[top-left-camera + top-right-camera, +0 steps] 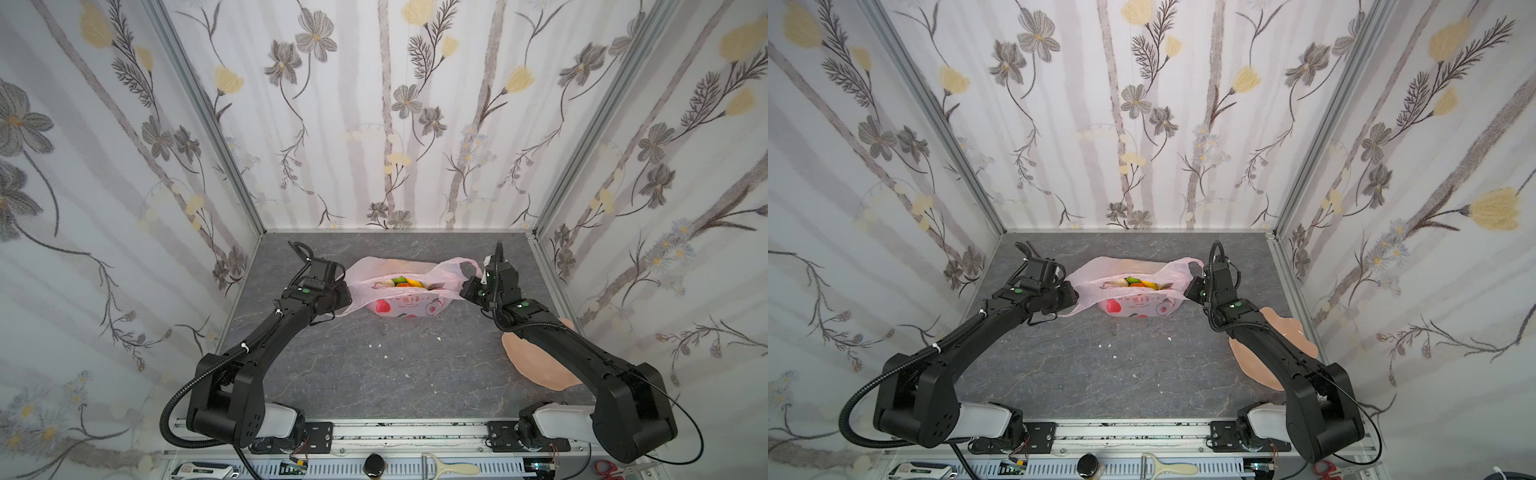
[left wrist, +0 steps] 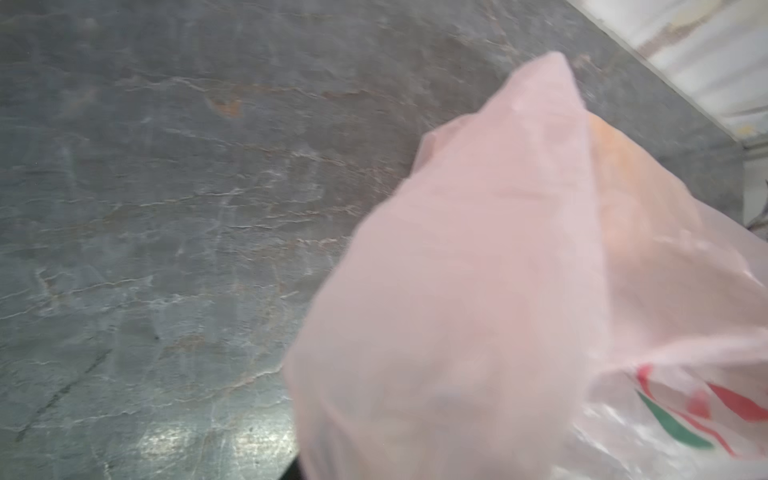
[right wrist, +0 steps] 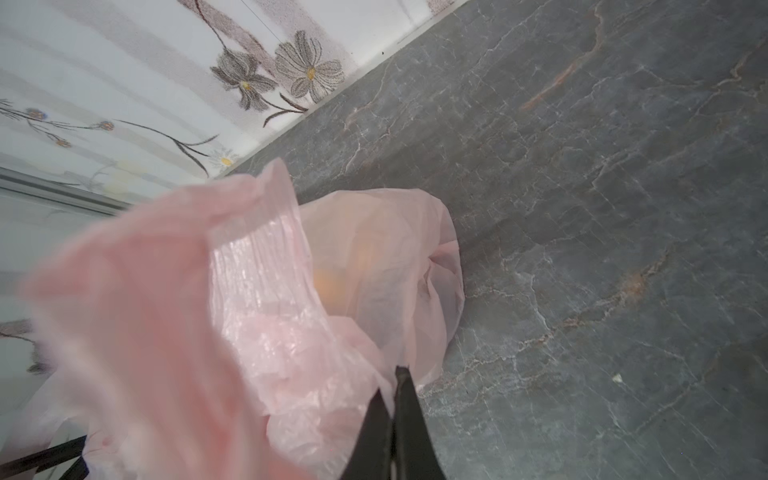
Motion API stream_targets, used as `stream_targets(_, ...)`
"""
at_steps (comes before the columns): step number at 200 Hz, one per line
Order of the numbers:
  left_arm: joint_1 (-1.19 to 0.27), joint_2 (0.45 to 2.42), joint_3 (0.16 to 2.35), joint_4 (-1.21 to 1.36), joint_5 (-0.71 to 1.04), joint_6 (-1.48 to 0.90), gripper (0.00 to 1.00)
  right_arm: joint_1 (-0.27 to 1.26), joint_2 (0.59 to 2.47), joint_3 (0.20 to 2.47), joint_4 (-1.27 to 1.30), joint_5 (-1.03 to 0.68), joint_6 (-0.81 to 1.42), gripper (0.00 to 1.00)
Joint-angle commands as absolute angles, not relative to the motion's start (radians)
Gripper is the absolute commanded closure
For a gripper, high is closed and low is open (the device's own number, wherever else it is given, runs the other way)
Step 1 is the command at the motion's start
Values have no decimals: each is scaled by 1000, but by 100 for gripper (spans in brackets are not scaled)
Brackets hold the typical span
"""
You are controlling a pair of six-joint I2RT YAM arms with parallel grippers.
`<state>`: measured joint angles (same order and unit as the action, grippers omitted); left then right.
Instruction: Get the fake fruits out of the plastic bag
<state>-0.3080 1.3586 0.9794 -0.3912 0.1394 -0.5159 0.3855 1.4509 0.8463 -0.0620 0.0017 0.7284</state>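
Thin pale-pink plastic bag at far middle, small shiny toy fruits all inside, none out. Right gripper pinched tight on bag's right side. Left gripper at bag's left side, grip unclear.

**Both arms stretched in, wrists turned inward**

Left arm and right arm reach from the near edge of the tabletop. Right gripper pinched tight on the plastic bag; left gripper at its other side, jaws hidden.
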Motion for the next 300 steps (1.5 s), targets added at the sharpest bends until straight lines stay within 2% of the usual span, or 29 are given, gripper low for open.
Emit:
stream_targets(1,-311,1308,1010,-394,99,-477,42,402,1454,881,7,-1,730,100)
stream_targets(17,-308,1266,1040,-443,43,-474,34,410,1437,887,3,12,721,100)
stream_targets(34,-310,1262,1075,-472,63,-473,23,417,1417,886,9,20,707,100)
stream_targets(61,-316,1229,1131,-542,37,-477,13,441,1390,891,7,27,679,100)
stream_targets(94,-420,1241,1322,-777,-281,-503,14,476,1355,878,5,62,660,100)
stream_targets(134,-622,1240,1391,-785,-310,-679,24,501,1348,868,20,81,653,100)
stream_targets(150,-675,1283,1341,-724,-298,-745,23,509,1348,868,27,85,652,100)
stream_targets(181,-680,1336,1197,-510,-233,-841,18,537,1331,861,35,109,635,100)
stream_targets(220,-671,1469,1208,-381,-219,-884,12,561,1293,829,51,130,599,100)
stream_targets(300,-595,1671,1202,-316,-221,-923,11,582,1256,781,76,137,565,100)
